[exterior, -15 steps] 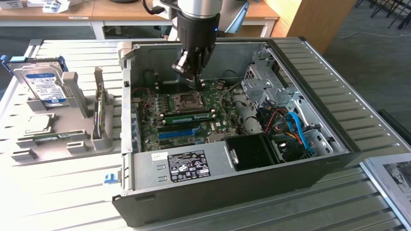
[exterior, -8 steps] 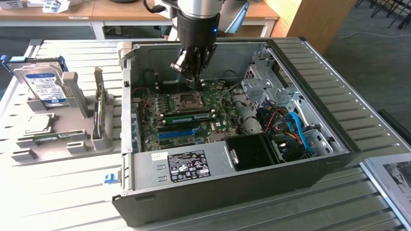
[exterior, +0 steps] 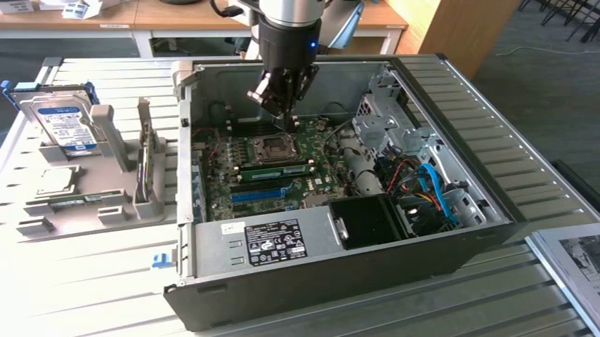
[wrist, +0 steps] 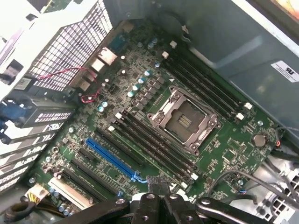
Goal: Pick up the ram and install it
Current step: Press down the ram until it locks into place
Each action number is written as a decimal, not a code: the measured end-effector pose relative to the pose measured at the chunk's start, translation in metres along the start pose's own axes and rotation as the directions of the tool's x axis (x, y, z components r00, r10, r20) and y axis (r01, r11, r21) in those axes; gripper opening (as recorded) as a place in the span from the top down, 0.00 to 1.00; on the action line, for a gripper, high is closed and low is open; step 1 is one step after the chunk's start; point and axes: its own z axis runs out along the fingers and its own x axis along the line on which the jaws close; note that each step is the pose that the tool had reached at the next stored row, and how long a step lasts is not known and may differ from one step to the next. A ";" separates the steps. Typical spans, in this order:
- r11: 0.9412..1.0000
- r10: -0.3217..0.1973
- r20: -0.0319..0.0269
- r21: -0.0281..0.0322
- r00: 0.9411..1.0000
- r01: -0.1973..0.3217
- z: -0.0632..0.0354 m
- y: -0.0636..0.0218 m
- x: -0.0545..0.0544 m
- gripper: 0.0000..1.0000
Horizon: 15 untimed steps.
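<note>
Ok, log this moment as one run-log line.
tool: shut, over open computer case | ram: lying in a slot beside the processor socket | motherboard: below tool

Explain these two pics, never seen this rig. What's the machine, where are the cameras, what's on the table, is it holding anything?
The machine is a single robot arm ending in a gripper, a clamp for picking things up. One picture comes from a camera off the arm, looking over the table; the other from a camera on the wrist. On the table sits an open computer case with its motherboard exposed. At the exterior view's left a grey rack holds a hard drive and what looks like the ram, on edge. The gripper hangs over the motherboard, shut, with nothing visibly held.
</note>
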 end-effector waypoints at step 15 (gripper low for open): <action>0.987 0.159 0.001 0.004 0.987 -0.159 0.0000 0.0000 0.000 0.90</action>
